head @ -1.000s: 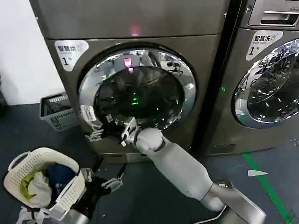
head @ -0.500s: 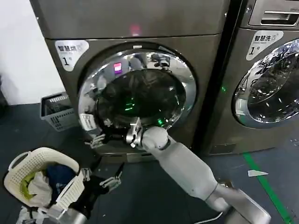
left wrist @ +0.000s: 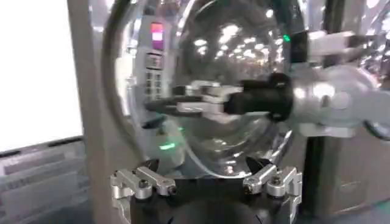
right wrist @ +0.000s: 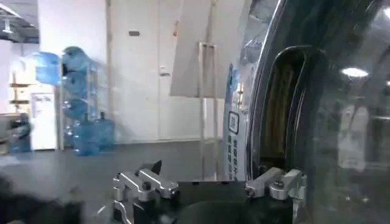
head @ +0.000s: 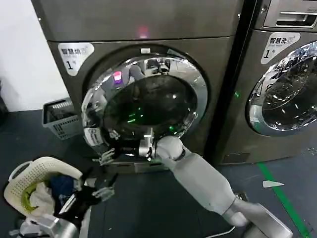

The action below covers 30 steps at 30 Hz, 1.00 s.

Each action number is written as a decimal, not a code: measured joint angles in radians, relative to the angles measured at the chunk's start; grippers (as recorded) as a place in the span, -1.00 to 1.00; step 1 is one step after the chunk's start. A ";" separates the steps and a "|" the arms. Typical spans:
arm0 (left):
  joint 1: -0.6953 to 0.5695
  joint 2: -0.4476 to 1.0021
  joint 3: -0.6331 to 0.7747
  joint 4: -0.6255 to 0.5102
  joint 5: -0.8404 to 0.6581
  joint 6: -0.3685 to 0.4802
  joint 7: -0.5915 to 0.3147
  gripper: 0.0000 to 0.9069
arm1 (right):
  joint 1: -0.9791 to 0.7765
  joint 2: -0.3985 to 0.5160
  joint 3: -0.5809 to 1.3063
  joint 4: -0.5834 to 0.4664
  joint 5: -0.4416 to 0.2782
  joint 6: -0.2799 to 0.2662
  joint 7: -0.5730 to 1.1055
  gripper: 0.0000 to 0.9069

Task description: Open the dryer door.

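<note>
Since a second ago, the right tool (head: 110, 154) has slid lower and nearer along the left rim of the dryer door (head: 148, 101), and that edge now stands a little further out from the dryer (head: 143, 25) front, the pink reflection having drifted leftward across the chrome ring.

Nearest the robot, the left tool (head: 96, 191) hangs low over the dark floor, just beside the laundry basket (head: 27, 186), its fingers spread wide and empty; seen from its own wrist, both tips (left wrist: 143, 181) point up at the door. It is moving and well below the work.

Beyond it, the right tool (left wrist: 183, 100) is hooked at the door's lower-left edge, with the long grey forearm reaching in from the robot's right. The fingers are spread wide and do not grip the rim, though whether they hook behind it I cannot tell. In the right wrist view the door (right wrist: 317, 115) edge and its dark gap stand right alongside the fingertips (right wrist: 277, 182).

Deciding relation: the hinge appears to lie on the door's right side, so the free edge is at the left, where the right tool sits. Probably the pull must sweep outward toward the robot and round to its right, following the door's arc.

Farthest back, a second machine (head: 285, 84) stands to the right, untouched.
</note>
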 joint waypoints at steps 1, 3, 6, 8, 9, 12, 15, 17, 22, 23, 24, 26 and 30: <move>-0.005 0.002 -0.014 0.003 -0.009 0.001 -0.002 1.00 | -0.003 -0.004 0.000 0.002 -0.004 0.000 -0.011 1.00; -0.013 0.007 -0.044 0.009 -0.023 0.003 -0.003 1.00 | -0.007 -0.012 0.002 0.007 -0.006 0.001 -0.032 1.00; -0.026 0.017 -0.083 0.022 -0.046 0.010 -0.006 1.00 | -0.018 -0.021 0.012 0.016 -0.005 0.004 -0.056 1.00; -0.034 0.022 -0.105 0.030 -0.051 0.011 -0.007 1.00 | -0.022 -0.027 0.013 0.021 -0.003 0.010 -0.068 1.00; -0.038 0.025 -0.117 0.034 -0.057 0.012 -0.010 1.00 | -0.023 -0.031 0.013 0.023 -0.003 0.013 -0.078 1.00; -0.047 0.032 -0.143 0.044 -0.067 0.012 -0.017 1.00 | -0.028 -0.038 0.016 0.029 -0.003 0.029 -0.104 1.00; -0.057 0.040 -0.159 0.056 -0.081 -0.008 -0.031 1.00 | -0.028 -0.048 0.016 0.032 -0.003 0.055 -0.124 1.00; -0.068 0.049 -0.163 0.068 -0.096 -0.030 -0.043 1.00 | -0.029 -0.053 0.017 0.031 -0.003 0.069 -0.144 1.00; -0.094 0.068 -0.151 0.091 -0.149 -0.059 -0.049 1.00 | -0.036 -0.066 0.030 0.033 -0.004 0.086 -0.204 1.00; -0.099 0.071 -0.148 0.094 -0.152 -0.059 -0.048 1.00 | -0.038 -0.070 0.031 0.035 -0.005 0.086 -0.213 1.00; -0.104 0.074 -0.142 0.098 -0.153 -0.062 -0.046 1.00 | -0.040 -0.076 0.033 0.038 -0.005 0.086 -0.222 1.00; -0.116 0.082 -0.132 0.109 -0.164 -0.075 -0.043 1.00 | -0.046 -0.086 0.038 0.044 -0.005 0.085 -0.231 1.00; -0.145 0.101 -0.122 0.135 -0.171 -0.090 -0.039 1.00 | -0.058 -0.103 0.040 0.060 -0.005 0.083 -0.242 1.00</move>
